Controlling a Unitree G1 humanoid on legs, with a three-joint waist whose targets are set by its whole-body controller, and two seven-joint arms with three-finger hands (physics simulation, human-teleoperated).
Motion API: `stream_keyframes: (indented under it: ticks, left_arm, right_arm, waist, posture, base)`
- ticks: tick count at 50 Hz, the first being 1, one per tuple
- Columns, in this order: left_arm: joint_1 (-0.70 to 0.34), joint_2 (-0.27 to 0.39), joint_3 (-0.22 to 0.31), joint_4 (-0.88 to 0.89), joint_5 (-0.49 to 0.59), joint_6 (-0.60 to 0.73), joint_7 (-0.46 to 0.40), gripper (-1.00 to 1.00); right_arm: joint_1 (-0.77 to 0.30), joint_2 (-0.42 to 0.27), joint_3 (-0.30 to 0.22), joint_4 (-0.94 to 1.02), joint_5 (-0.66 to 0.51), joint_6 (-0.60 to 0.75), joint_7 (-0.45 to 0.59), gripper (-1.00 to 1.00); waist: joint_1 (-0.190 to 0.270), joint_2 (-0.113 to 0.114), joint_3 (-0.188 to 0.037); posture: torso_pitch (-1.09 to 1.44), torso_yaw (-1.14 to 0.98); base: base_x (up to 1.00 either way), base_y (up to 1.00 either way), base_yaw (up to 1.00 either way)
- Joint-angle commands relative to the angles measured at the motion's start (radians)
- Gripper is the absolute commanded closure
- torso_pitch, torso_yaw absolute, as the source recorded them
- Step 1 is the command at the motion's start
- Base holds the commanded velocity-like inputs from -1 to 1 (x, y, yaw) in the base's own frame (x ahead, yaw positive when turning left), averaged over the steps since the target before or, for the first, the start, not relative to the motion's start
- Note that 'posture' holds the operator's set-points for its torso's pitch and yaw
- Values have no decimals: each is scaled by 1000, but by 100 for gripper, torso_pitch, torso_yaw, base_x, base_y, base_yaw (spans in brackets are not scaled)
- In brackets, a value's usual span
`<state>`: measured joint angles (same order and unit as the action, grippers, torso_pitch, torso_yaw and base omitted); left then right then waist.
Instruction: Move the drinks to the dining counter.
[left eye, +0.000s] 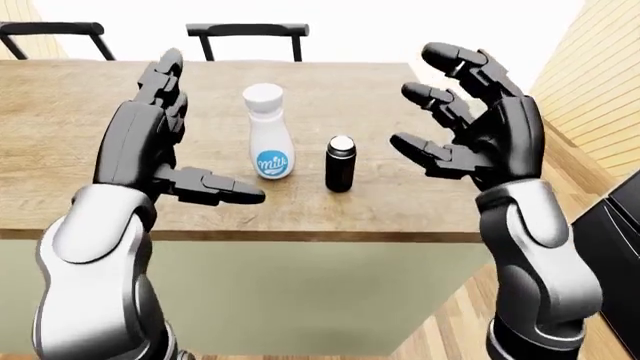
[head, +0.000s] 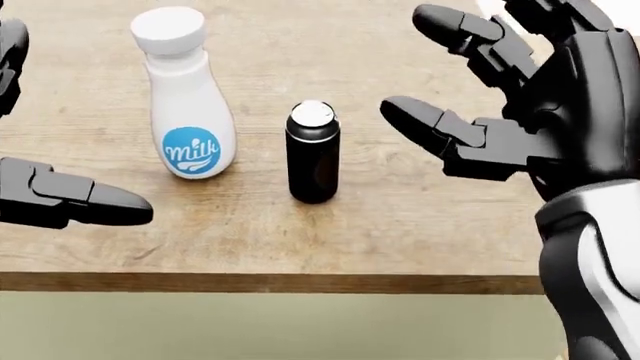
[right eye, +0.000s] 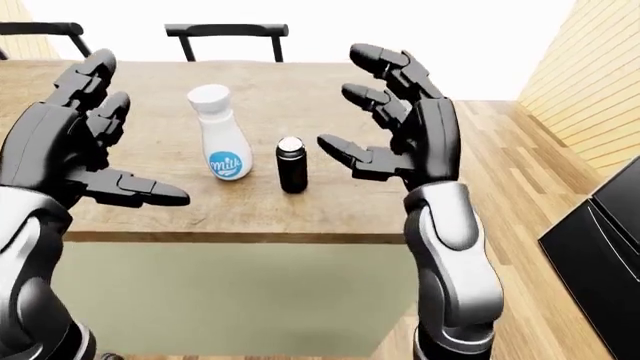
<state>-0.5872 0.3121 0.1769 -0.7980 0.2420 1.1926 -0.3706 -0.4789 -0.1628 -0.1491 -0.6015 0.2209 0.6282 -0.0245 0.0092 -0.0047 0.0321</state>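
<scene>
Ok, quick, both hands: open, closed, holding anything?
Left hand: open, empty, left of the white milk bottle.
Right hand: open, empty, right of the small black silver-capped bottle, not touching it.

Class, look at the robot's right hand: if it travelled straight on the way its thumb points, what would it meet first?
Probably the black bottle. The right hand is open, its thumb aimed leftward at it across bare counter. The milk bottle stands beyond. Depth is uncertain.

The black three-finger left hand (left eye: 150, 146) and black three-finger right hand (left eye: 480, 124) are raised, palms facing each other, fingers spread open, holding nothing. Silver-grey forearms (left eye: 95, 255) rise from below.
</scene>
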Motion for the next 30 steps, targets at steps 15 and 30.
stream_keyframes:
  ticks: [15,30]
  left_arm:
    - [8,-2,30,-103,-81,17,59,-100]
    - [-34,30,15,-190,-101,122,67,-100]
  right_arm:
    - [94,-48,-85,-192,17,51,-9,-100]
    - [112,-61,-111,-205,71,44,-32,-100]
  waist:
    - [0,-19,15]
    - [-4,110,13]
  posture:
    - [0,0]
    - [0,0]
  base:
    - [0,-44,-20]
    - [0,0,-100]
